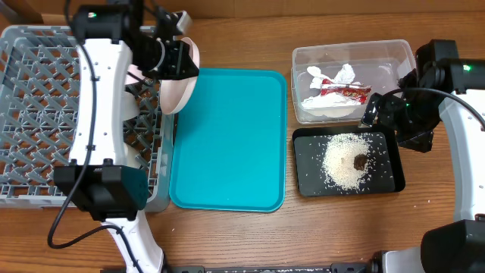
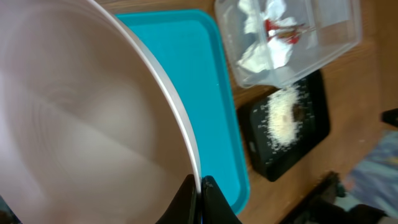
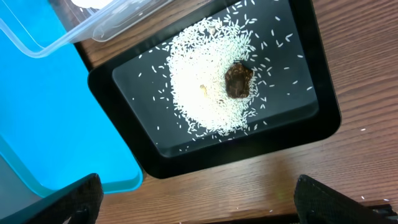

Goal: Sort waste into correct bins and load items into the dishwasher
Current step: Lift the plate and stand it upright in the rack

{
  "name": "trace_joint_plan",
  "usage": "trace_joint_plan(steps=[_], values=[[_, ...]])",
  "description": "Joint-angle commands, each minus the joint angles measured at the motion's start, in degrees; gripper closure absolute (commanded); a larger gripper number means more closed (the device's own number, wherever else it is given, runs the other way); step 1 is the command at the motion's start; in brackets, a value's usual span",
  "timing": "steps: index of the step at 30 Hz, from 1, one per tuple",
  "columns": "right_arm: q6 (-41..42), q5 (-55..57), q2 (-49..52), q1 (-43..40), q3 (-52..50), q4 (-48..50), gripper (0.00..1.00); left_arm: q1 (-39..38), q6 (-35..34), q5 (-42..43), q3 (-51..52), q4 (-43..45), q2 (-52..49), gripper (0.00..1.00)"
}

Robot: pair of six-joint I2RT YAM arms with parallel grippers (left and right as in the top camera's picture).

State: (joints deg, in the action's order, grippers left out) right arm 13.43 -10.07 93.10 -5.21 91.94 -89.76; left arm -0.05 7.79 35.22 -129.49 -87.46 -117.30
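Note:
My left gripper [image 1: 176, 61] is shut on the rim of a white dish with a pinkish face [image 1: 179, 91]. It holds the dish tilted on edge over the right wall of the grey dish rack [image 1: 38, 91]. The dish fills the left half of the left wrist view [image 2: 81, 124], with the fingertips [image 2: 200, 200] pinched on its rim. My right gripper [image 1: 386, 114] is open and empty over the right side of the black tray [image 1: 307, 178], with its fingers [image 3: 208, 205] spread wide. The tray [image 3: 292, 118] holds rice [image 3: 199, 81] and a brown lump [image 3: 239, 79]. The clear tub [image 1: 303, 54] holds a white napkin [image 1: 345, 73] and a red-and-white wrapper [image 1: 345, 92].
A teal serving tray [image 1: 227, 136] lies between the rack and the bins. The left arm's white links cross over the rack. A few rice grains lie on the wooden table in front of the black tray.

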Motion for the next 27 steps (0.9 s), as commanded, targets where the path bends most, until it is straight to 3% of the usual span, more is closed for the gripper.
trace_joint_plan(steps=[1, 27], values=[[-0.35, -0.07, -1.42, -0.07, 1.42, -0.20, 0.00, 2.91, 2.73, 7.93, -1.25, -0.57, 0.04, 0.96], [-0.33, -0.07, -1.42, -0.07, 1.40, -1.25, 0.00, 8.76, 5.42, 7.78, 8.76, 2.64, -0.04, 0.96]])
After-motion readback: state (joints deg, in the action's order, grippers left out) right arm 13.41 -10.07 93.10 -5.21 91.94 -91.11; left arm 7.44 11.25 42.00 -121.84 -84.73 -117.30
